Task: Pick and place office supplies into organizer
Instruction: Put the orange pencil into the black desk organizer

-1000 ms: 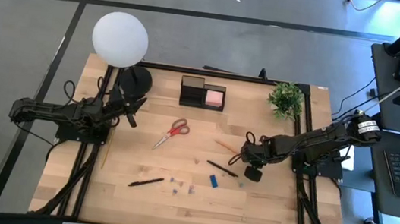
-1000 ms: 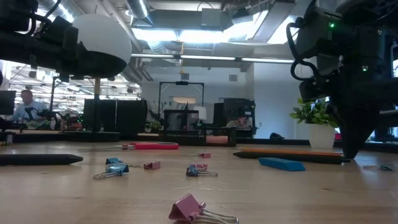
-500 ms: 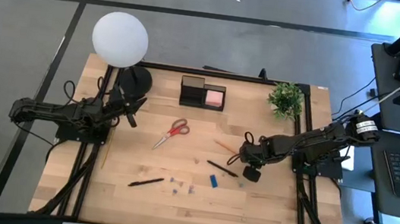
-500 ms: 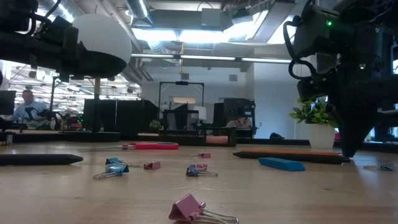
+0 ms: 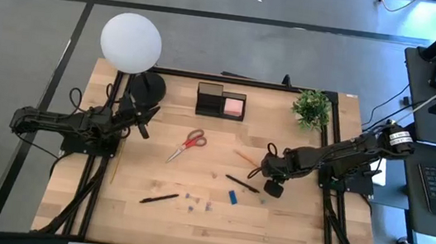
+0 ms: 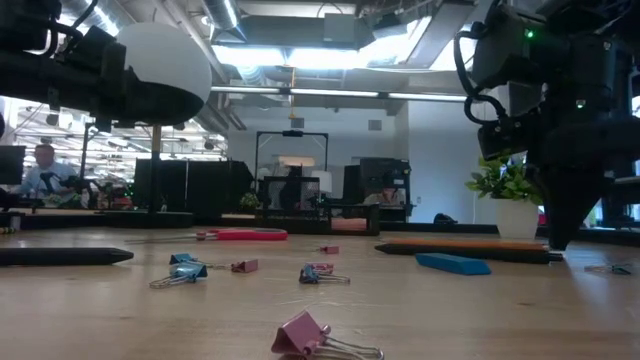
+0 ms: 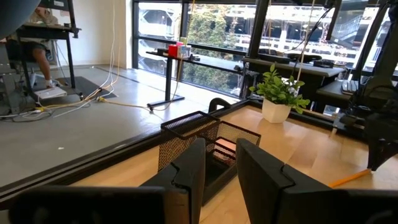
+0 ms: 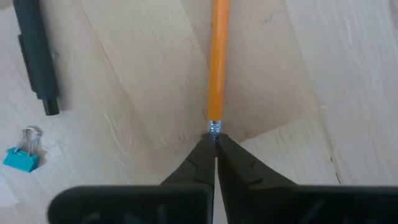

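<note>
An orange pencil [image 5: 244, 157] lies flat on the table, right of centre. My right gripper [image 5: 263, 170] points down over its metal-ferrule end, fingers shut. Beside it lie a black pen [image 5: 241, 183] and a small blue block [image 5: 233, 196]. Red-handled scissors [image 5: 189, 143] lie mid-table. A second black pen [image 5: 159, 198] and small clips [image 5: 192, 199] lie nearer the front edge. The black organizer [image 5: 211, 100] stands at the far edge with a pink sticky-note pad [image 5: 234, 105] in it. My left gripper [image 7: 219, 167] waits at the left, level and open, with nothing between its fingers. My right gripper comes from above with its shut fingertips [image 8: 205, 152] meeting right at the pencil's ferrule end [image 8: 214, 127]. The tips hide what lies past the ferrule, so I cannot tell whether they touch or pinch it. The pencil rests flat on the table.
A potted plant [image 5: 311, 108] stands at the far right corner. A round black lamp base [image 5: 145, 88] with a white globe [image 5: 130, 40] stands at the far left. A thin wooden stick [image 5: 114, 168] lies near the left rail. Pink and blue clips [image 6: 320, 335] lie near the front edge.
</note>
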